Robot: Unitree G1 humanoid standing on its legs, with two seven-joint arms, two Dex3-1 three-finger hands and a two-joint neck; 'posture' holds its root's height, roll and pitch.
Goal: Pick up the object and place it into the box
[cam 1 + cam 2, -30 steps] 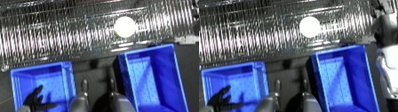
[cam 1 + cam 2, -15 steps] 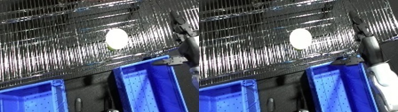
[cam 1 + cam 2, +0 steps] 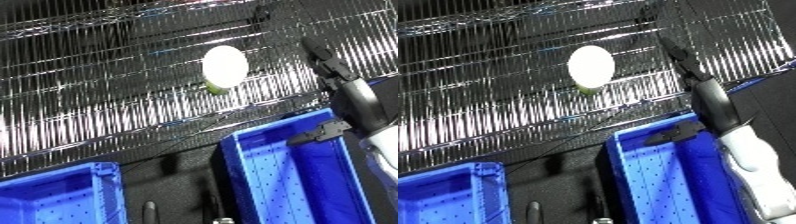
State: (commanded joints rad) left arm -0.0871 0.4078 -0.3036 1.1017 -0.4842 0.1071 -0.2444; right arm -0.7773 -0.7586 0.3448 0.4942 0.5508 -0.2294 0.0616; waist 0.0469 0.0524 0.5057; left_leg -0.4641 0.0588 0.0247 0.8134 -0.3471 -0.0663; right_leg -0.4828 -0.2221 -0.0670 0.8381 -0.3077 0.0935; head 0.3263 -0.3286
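Observation:
A white oval object point(image 3: 225, 66) with a greenish underside lies on the wire shelf point(image 3: 98, 100). My right hand point(image 3: 684, 56) reaches up over the shelf to the right of the object, apart from it. Its black fingers point(image 3: 322, 56) are stretched out straight and hold nothing. The silver and white forearm point(image 3: 744, 145) rises across the right blue bin point(image 3: 660, 185), which stands below the shelf's front edge. My left hand shows in neither view.
A second blue bin point(image 3: 53, 200) stands at the lower left, with a dark gap of floor between the two bins. Thin upright rods point(image 3: 147, 207) poke up at the bottom edge. The shelf's wire grid fills the upper half of both views.
The camera has tilted up, so the shelf fills more of the picture and the bins sit lower. My right hand has moved left over the shelf, closer to the object. The left hand has left the picture.

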